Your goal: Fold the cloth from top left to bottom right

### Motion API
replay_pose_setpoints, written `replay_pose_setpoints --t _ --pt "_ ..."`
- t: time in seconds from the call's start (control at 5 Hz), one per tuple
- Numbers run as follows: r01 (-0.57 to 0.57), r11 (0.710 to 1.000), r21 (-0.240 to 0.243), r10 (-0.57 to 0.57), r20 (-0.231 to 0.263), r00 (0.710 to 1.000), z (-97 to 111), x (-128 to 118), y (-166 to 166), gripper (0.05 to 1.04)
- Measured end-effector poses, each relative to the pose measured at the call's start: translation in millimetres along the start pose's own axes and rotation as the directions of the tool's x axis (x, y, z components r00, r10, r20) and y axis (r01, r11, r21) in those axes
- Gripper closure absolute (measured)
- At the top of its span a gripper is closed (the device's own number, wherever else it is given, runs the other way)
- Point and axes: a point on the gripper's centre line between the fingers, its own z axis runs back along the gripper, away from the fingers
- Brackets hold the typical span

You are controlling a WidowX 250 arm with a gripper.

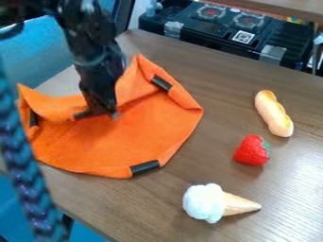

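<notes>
The black gripper (101,113) hangs from the top left over the upper middle of the orange cloth (139,137), low against the fabric. Around it the cloth's upper part is rumpled, with raised flaps at the left and at the upper right; the lower part lies spread on the table. Black strips mark the cloth's edge at the left, upper right and bottom. Whether the gripper holds any fabric, I cannot tell.
Right of the cloth lie a toy bread (274,114), a strawberry (252,150) and an ice cream cone (217,203) on the brown table (302,184). A black case (233,30) stands behind the table's back edge. A blurred braided cable (25,170) crosses the left foreground.
</notes>
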Motion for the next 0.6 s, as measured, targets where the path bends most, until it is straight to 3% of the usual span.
replay_pose_setpoints --t 0.2,0.6 --pt "0.077 0.995 0.06 -0.077 -0.012 0.997 -14 -13 -17 1.034" --pt "0.119 0.99 0.08 -0.122 0.037 0.992 -7 -18 -27 1.034"
